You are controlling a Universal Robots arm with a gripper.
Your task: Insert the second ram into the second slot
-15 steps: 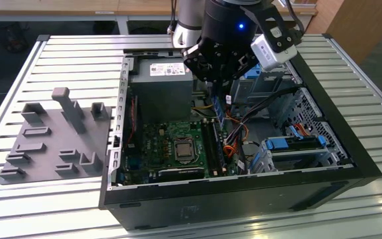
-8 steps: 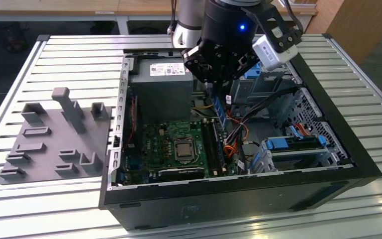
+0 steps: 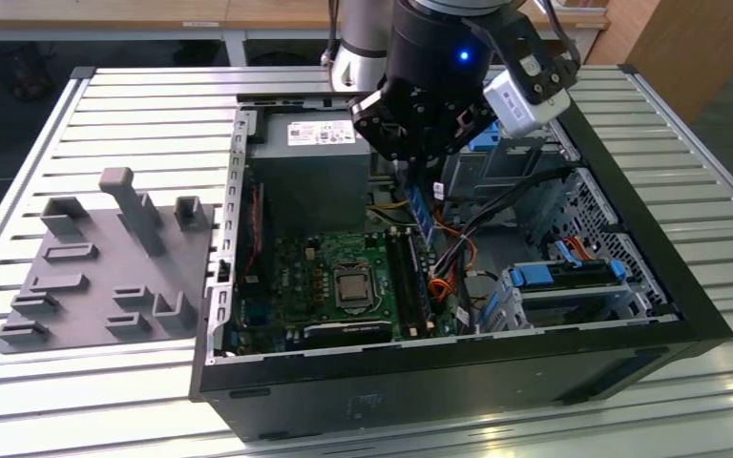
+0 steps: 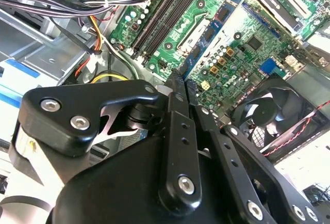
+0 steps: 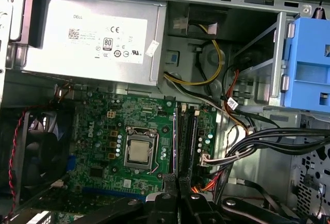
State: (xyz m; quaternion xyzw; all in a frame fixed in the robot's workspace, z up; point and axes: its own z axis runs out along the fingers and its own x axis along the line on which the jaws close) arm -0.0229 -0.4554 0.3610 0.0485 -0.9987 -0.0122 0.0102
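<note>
We note open computer case [image 3: 469,382] lying on slatted table [image 3: 150,105], near middle. Grey moulded tray [image 3: 99,277] beside case, toward table edge on exterior view's left. Inside case we see silver power supply [image 5: 93,38], processor [image 5: 140,152] mid green board [image 5: 98,126], black fan [image 5: 36,152] at board's edge, blue drive clip [image 5: 312,64], black cables [image 5: 273,139].

Items recorded were: one open computer case [image 3: 469,386], one motherboard [image 5: 103,118], one power supply [image 5: 93,38], one processor socket [image 5: 140,150], one case fan [image 4: 268,111], one ram stick [image 3: 420,218], two light-blue drive-bay clips [image 3: 571,274], one grey fixture plate [image 3: 87,279] and one gripper [image 4: 178,79]. The memory slots numbered two.
</note>
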